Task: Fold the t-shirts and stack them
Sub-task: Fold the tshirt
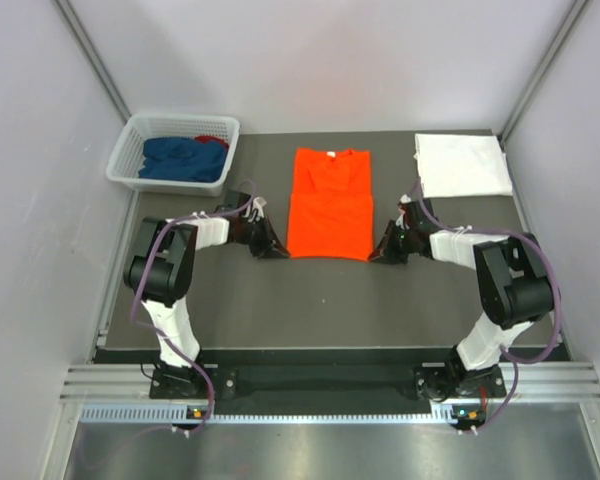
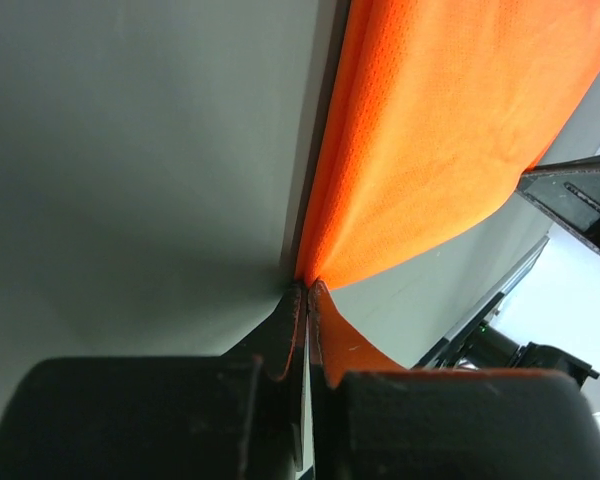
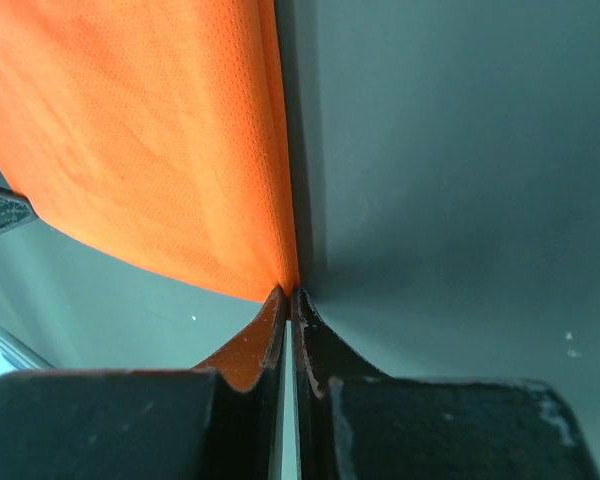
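An orange t-shirt [image 1: 329, 204] lies on the dark mat, sleeves folded in, collar at the far end. My left gripper [image 1: 278, 247] is shut on its near left corner; the wrist view shows the jaws pinching orange cloth [image 2: 430, 140] at the tips [image 2: 308, 287]. My right gripper [image 1: 377, 251] is shut on the near right corner, with the cloth [image 3: 150, 140] pinched at the tips [image 3: 288, 292]. A folded white t-shirt [image 1: 462, 165] lies at the far right of the mat.
A white basket [image 1: 128, 150] at the far left holds blue cloth [image 1: 183, 158] and a bit of red cloth [image 1: 215, 139]. The dark mat [image 1: 330, 300] stretches toward the arm bases. White walls enclose the table on three sides.
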